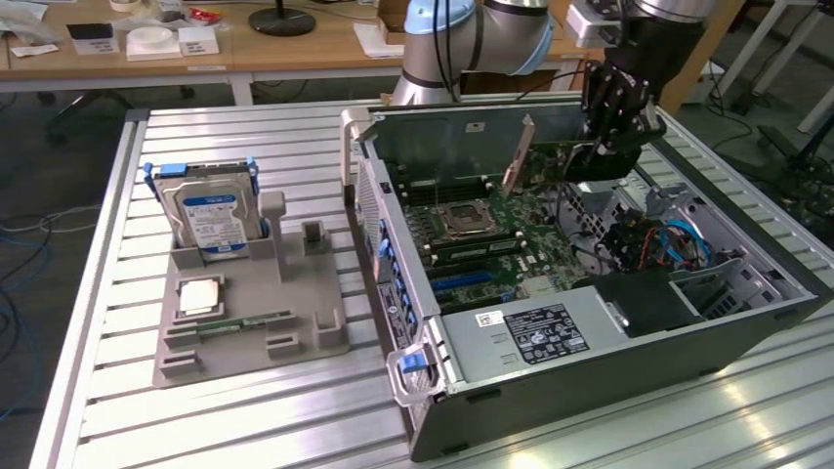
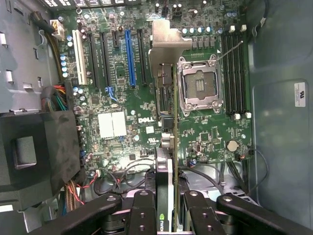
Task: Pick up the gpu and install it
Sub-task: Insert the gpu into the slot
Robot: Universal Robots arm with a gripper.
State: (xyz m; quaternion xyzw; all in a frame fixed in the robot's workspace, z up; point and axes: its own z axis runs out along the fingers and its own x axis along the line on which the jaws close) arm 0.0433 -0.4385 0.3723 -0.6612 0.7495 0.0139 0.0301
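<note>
The gpu (image 1: 573, 161) is a thin black card with a silver end bracket (image 1: 518, 156). It hangs over the open computer case (image 1: 521, 391), above the motherboard (image 1: 489, 249). My gripper (image 1: 612, 147) is shut on the card's end away from the bracket. In the wrist view I see the gpu (image 2: 166, 147) edge-on, running from between my fingers (image 2: 142, 213) out to its bracket (image 2: 165, 44). It floats over the board between the CPU socket (image 2: 200, 85) and the expansion slots, apart from the blue slot (image 2: 129, 56).
A grey parts holder (image 1: 312, 322) stands on the slatted table at the exterior view's left, carrying a silver hard drive (image 1: 209, 220), a green memory stick (image 1: 241, 322) and a small square chip (image 1: 202, 293). Cables and a black shroud (image 2: 39, 152) crowd one side of the case.
</note>
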